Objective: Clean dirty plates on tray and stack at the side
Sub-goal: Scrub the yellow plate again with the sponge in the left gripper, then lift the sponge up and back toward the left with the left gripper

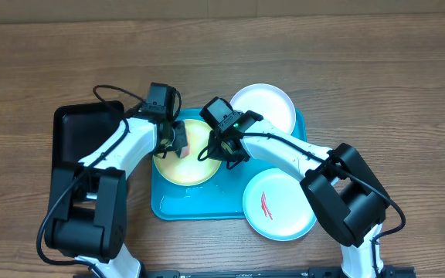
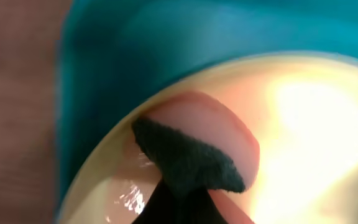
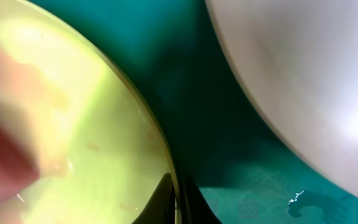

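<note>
The pale yellow-green plate [image 1: 188, 168] lies on the left half of the turquoise tray [image 1: 199, 205]. My left gripper [image 1: 178, 144] is shut on a pink sponge [image 2: 197, 118] with a dark scouring side, and the sponge presses on the plate's wet surface [image 2: 316, 124]. At the plate's right rim my right gripper [image 1: 222, 152] is shut, its two dark fingers pinching the rim [image 3: 178, 202]. A clean white plate [image 1: 265, 106] sits at the tray's back right corner. A second white plate [image 1: 280, 207], smeared with red sauce, overlaps the tray's front right corner.
A black tray [image 1: 79, 135] stands left of the turquoise one, under the left arm. A small water puddle [image 3: 303, 202] lies on the tray floor between the plates. Bare wooden table [image 1: 392, 69] surrounds everything.
</note>
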You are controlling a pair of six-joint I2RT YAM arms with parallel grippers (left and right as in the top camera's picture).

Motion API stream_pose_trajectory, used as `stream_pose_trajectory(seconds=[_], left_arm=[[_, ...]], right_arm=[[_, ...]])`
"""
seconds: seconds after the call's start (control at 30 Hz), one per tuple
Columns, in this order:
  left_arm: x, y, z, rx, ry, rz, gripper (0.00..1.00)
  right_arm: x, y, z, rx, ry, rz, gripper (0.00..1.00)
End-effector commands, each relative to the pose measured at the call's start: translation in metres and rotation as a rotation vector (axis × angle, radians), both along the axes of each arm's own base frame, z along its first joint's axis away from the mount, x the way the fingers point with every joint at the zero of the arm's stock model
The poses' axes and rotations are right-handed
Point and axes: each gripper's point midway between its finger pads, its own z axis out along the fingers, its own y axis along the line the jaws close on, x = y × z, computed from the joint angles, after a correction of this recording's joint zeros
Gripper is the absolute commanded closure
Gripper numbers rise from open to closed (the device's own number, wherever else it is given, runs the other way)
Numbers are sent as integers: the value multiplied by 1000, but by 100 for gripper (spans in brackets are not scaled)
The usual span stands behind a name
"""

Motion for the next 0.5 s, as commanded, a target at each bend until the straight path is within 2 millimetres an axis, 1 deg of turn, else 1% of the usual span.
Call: stream_pose_trajectory(seconds=[0.0,0.03,0.1,0.13,0.17,0.2,0.23,0.27,0.3,0.37,0.47], left_arm=[[-48,10,-19,17,193,24,96],[-58,-2,-19,-48,239,-18,96],[-78,-33,-11,-236,317,-128,96],[-81,-41,-8,-288,323,-155,96],[-83,-58,-1,-394,320,-208,96],[-81,-70,4,-467,304,-239,96],[-77,-78,9,-520,278,-263,96],[-67,-83,12,-550,235,-273,96],[-59,-84,14,-554,206,-269,96],[-33,-85,23,-560,122,-250,96],[5,-79,47,-555,9,-244,96]], right_arm=[[-1,-11,-10,-49,5,-23,96],[-1,-11,-10,-49,5,-23,96],[-1,-11,-10,-48,5,-24,96],[-1,-10,-10,-43,7,-22,96],[-1,-8,-9,-30,10,-18,96],[-2,-5,-9,-16,13,-8,96],[-3,-2,-8,-1,19,8,96],[-5,1,-8,12,25,26,96],[-6,2,-8,16,30,29,96],[-8,3,-8,23,40,48,96],[-12,3,-8,26,58,53,96]])
